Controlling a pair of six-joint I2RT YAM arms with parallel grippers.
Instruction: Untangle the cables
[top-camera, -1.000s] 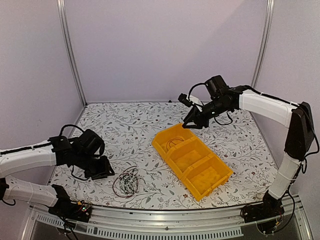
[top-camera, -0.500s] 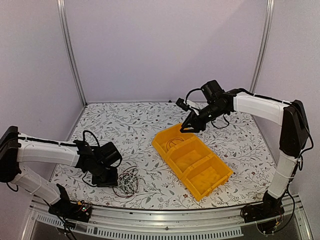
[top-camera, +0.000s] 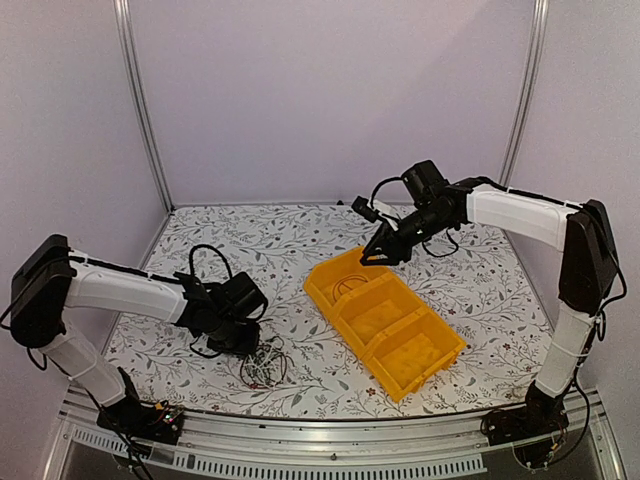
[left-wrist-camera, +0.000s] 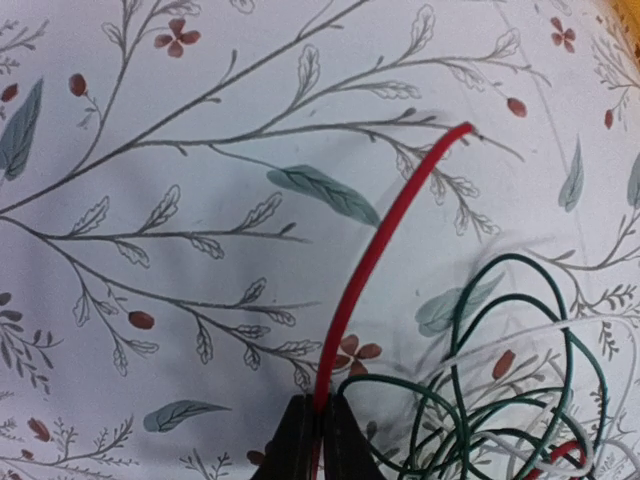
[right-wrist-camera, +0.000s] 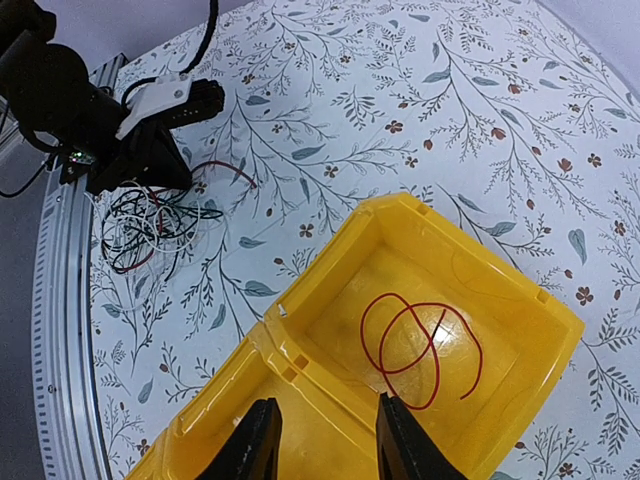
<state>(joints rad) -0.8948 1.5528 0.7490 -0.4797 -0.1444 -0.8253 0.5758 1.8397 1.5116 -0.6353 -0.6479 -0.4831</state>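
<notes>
A tangle of thin cables (top-camera: 262, 368), green, white and red, lies on the floral table near the front left. In the left wrist view my left gripper (left-wrist-camera: 320, 412) is shut on one red cable (left-wrist-camera: 385, 240), whose free end reaches up and right. Green loops (left-wrist-camera: 520, 385) lie just to the right of it. My right gripper (right-wrist-camera: 322, 440) hangs open over the yellow bin (right-wrist-camera: 330, 258) with nothing between its fingers. A separate red cable coil (right-wrist-camera: 420, 340) lies in the bin's end compartment.
The yellow bin (top-camera: 312, 286) has three compartments and lies diagonally at mid-table. The two nearer compartments look empty. The left arm's thick black cord (top-camera: 205, 255) arches above its wrist. A metal rail (top-camera: 300, 455) runs along the table's front edge.
The left arm swept right up to the tangle and its gripper went from open to shut on the red cable. The right gripper dropped slightly towards the bin, then held still.
</notes>
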